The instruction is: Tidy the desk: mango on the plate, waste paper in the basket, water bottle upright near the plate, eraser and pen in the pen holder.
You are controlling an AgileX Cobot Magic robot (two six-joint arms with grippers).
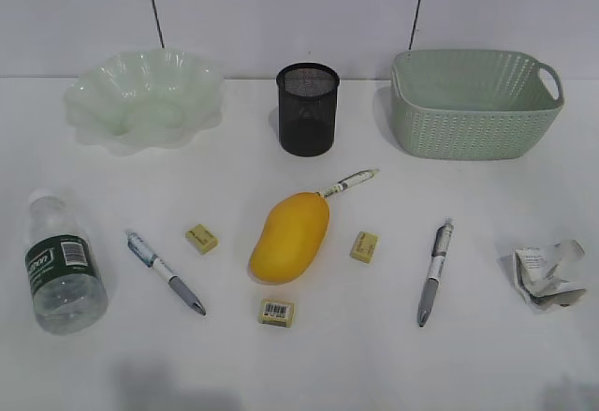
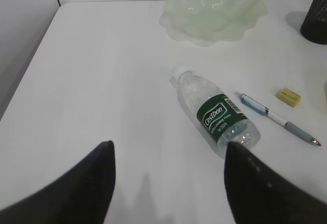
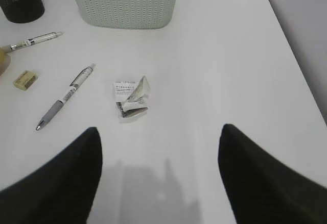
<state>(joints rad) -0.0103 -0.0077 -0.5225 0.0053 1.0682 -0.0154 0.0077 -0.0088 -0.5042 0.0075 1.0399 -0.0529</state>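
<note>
The yellow mango (image 1: 289, 237) lies mid-desk, with three erasers (image 1: 201, 238) (image 1: 365, 246) (image 1: 276, 312) around it and three pens (image 1: 166, 272) (image 1: 350, 183) (image 1: 435, 271) nearby. On its side at the left lies the water bottle (image 2: 217, 113), just ahead and right of my open, empty left gripper (image 2: 169, 145). The crumpled waste paper (image 3: 130, 100) sits ahead of my open, empty right gripper (image 3: 159, 128). The green ruffled plate (image 1: 145, 97), black mesh pen holder (image 1: 307, 109) and sage basket (image 1: 475, 102) line the back. Neither gripper shows in the exterior view.
The desk's left edge (image 2: 30, 76) drops off beside the left gripper. Its right edge (image 3: 294, 55) runs close to the right gripper. A wall stands behind the plate, pen holder and basket.
</note>
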